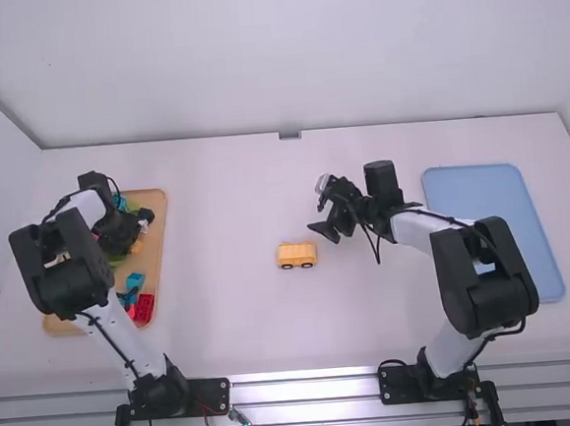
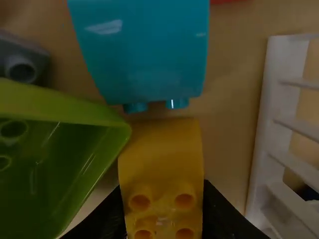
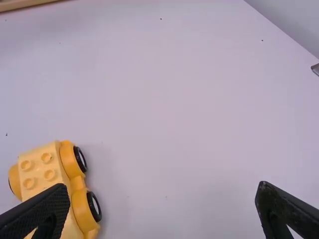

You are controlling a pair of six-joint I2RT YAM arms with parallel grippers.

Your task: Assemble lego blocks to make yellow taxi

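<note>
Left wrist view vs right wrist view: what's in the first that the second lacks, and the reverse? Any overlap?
Left wrist view: teal block, green block, grey block, white slatted piece, yellow block held in the left pincer.
Right wrist view: yellow wheeled base on the table, open right pincer.
Both: wooden tray, just its edge in the right; studded yellow pieces, different ones.
</note>
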